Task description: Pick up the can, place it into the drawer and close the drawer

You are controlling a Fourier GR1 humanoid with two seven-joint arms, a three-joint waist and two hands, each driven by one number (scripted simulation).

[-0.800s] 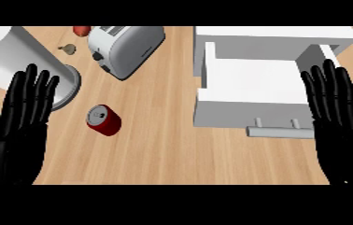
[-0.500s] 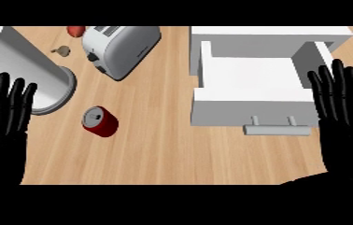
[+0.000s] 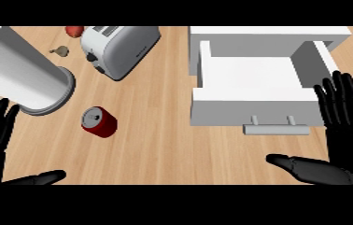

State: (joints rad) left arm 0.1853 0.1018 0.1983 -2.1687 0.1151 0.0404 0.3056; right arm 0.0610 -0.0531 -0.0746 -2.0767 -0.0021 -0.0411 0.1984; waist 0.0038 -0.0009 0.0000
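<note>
Both splayed, empty: left hand [image 3: 6, 121], right hand [image 3: 335, 105]. The nearer left hand should curl round the red can [image 3: 100, 122] side-on. The drawer [image 3: 228, 109] is open.

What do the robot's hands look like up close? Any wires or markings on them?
The left hand and the right hand are both plain black with a faint sheen. They are shaped much like a person's, with long slim fingers and a thicker, rounded thumb. No cables, markings or sleeves show, and the forearms are out of view.
</note>
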